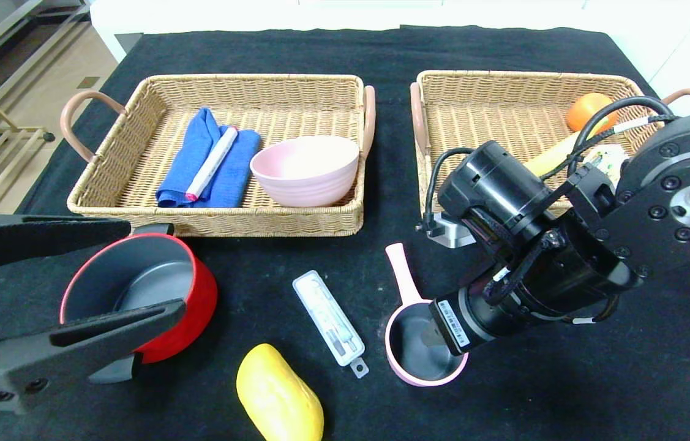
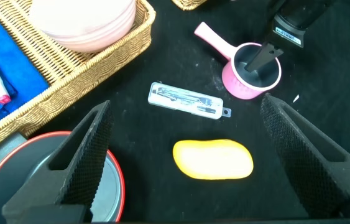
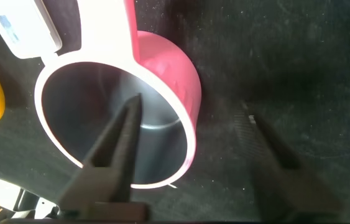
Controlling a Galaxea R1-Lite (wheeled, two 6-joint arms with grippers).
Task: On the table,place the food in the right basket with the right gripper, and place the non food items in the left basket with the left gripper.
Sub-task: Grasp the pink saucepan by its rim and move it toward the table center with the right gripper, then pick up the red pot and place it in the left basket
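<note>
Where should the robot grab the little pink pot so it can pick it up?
Probably by the rim, from above. The small pink saucepan stands upright and open-topped, so one finger can go inside and one outside. The right gripper already straddles that wall, open. Its long handle is another option.

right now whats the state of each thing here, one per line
left basket: holds blue cloth, white marker, pink bowl
right basket: holds orange, banana
red pot: upright on table, empty, left gripper open above it
pink saucepan: upright, right gripper open, one finger inside, one outside
white case: flat on table
yellow fruit: lying on table
</note>
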